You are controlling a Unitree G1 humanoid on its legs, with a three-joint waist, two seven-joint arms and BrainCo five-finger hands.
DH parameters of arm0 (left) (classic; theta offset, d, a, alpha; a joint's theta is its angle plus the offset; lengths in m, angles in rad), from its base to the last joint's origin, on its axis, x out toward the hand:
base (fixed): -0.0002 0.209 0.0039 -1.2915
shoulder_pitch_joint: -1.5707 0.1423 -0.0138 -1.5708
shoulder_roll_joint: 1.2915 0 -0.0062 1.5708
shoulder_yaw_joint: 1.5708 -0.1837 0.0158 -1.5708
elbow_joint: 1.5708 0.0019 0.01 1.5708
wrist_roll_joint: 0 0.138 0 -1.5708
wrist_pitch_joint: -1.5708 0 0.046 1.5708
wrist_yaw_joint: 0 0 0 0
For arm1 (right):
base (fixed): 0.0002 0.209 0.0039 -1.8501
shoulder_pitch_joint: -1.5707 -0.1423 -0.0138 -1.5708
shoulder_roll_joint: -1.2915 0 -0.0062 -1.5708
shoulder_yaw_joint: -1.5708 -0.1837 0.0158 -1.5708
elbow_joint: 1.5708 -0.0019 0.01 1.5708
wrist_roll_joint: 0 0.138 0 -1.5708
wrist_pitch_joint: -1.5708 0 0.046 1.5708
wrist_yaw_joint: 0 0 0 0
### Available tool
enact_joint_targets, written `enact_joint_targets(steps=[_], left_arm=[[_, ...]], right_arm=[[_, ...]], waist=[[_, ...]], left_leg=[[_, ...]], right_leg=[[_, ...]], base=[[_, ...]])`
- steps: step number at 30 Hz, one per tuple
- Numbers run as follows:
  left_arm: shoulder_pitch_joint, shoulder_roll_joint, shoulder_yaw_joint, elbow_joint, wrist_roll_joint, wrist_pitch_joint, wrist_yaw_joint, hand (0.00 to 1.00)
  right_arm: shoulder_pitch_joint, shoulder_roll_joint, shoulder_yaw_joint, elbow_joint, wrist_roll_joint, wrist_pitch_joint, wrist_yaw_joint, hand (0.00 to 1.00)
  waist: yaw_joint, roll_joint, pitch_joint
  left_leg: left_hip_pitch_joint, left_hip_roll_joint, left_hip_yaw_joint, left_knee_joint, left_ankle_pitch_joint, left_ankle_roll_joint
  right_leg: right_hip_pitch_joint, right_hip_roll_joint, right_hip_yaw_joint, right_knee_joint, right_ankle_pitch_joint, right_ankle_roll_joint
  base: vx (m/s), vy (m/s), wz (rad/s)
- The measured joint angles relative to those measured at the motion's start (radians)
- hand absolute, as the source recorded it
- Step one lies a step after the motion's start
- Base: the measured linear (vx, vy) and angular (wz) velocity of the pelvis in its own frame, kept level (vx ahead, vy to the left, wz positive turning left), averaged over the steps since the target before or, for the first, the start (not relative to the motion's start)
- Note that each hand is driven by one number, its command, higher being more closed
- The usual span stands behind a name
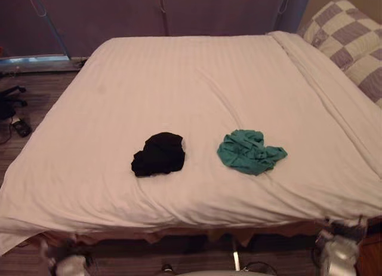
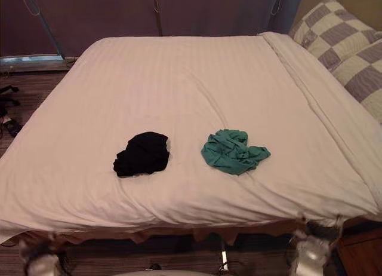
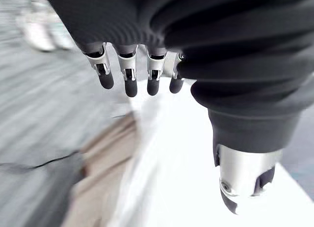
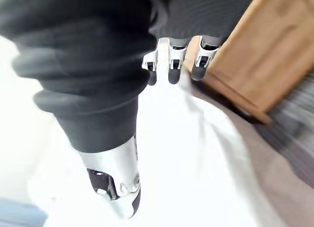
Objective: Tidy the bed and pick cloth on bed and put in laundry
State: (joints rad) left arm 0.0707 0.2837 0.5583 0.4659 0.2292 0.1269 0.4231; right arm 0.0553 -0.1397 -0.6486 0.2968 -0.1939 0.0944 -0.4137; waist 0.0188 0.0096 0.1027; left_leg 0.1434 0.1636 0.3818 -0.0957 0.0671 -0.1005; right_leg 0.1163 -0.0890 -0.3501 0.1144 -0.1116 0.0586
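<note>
Silver, dark-tipped fingers of the left hand [image 3: 130,77] hang loose in a row, the thumb set apart from them, with nothing in their grasp. This hand is by the near left corner of the bed [image 1: 179,73], where the white sheet drops over a tan base [image 1: 179,231] toward the grey floor [image 1: 42,97]. By the near right corner, the right hand [image 4: 171,65] is also slack and empty. Its fingers are just over the white sheet, and a wooden panel [image 4: 265,45] stands close beside it.

Further in, two cloths lie on the near half of the bed, well apart from both hands and not touching each other. The black cloth [image 1: 158,154] is bunched in a heap a little left of the middle. The green cloth [image 1: 249,150] is crumpled to its right.

The sheet around them is faintly striped and mostly smooth, with shallow creases near the cloths. A folded band of bedding runs along the bed's right side. At the far right, checked pillows [image 1: 349,37] in grey and cream lean together. A dull purple wall [image 1: 179,10] stands behind the far edge.
</note>
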Motion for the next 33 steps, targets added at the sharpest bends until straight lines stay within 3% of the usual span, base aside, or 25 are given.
enact_joint_targets(steps=[5,9,13,18,26,27,33], left_arm=[[-0.109,0.075,-0.153,-0.187,0.074,-0.041,0.016,0.00],[-0.181,0.126,-0.285,-0.208,0.133,-0.089,0.011,0.00],[-0.255,0.179,-0.451,-0.210,0.187,-0.097,-0.038,0.00],[-0.537,0.242,-0.608,-0.103,0.273,-0.104,-0.091,0.00],[-0.741,0.292,-0.669,0.077,0.377,-0.070,-0.118,0.00],[-0.779,0.299,-0.676,0.113,0.386,-0.062,-0.118,1.00],[-0.908,0.300,-0.684,0.199,0.428,-0.042,-0.120,1.00]], right_arm=[[-0.066,-0.157,0.090,-0.009,-0.166,-0.001,0.006,0.00],[-0.141,-0.305,0.260,-0.008,-0.322,-0.007,0.044,0.00],[-0.243,-0.422,0.444,-0.005,-0.419,-0.025,0.075,0.00],[-0.489,-0.461,0.595,0.021,-0.465,-0.047,0.095,0.00],[-0.714,-0.500,0.692,0.035,-0.516,-0.040,0.094,0.00],[-0.747,-0.502,0.702,0.035,-0.524,-0.039,0.092,0.00],[-0.817,-0.496,0.769,0.031,-0.524,-0.011,0.091,0.00]], waist=[[-0.006,-0.001,-0.002],[-0.025,0.012,0.006],[-0.033,0.025,0.055],[-0.035,0.014,0.190],[-0.034,0.009,0.323],[-0.034,0.006,0.340],[-0.043,-0.005,0.361]], left_leg=[[0.002,-0.011,-0.009,0.001,0.003,0.004],[0.011,-0.006,-0.002,0.001,0.004,0.006],[-0.008,-0.004,0.015,0.001,0.013,0.016],[-0.104,-0.006,0.029,0.001,0.059,0.043],[-0.257,-0.007,0.065,0.001,0.097,0.065],[-0.282,-0.006,0.075,0.001,0.103,0.070],[-0.365,-0.009,0.101,0.001,0.112,0.078]], right_leg=[[0.001,0.000,0.056,-0.015,0.012,-0.001],[-0.001,0.006,0.078,-0.014,0.013,-0.002],[-0.047,0.009,0.108,0.011,0.019,-0.002],[-0.184,0.002,0.136,0.075,0.044,-0.014],[-0.353,0.009,0.176,0.050,0.121,-0.019],[-0.374,0.013,0.186,0.032,0.142,-0.021],[-0.435,0.021,0.216,-0.054,0.215,-0.020]], base=[[0.03,0.023,0.02],[-0.02,-0.016,-0.11],[-0.05,-0.010,-0.18],[-0.11,0.001,-0.12],[-0.05,0.009,-0.16],[-0.02,-0.001,-0.26],[0.02,0.002,-0.14]])
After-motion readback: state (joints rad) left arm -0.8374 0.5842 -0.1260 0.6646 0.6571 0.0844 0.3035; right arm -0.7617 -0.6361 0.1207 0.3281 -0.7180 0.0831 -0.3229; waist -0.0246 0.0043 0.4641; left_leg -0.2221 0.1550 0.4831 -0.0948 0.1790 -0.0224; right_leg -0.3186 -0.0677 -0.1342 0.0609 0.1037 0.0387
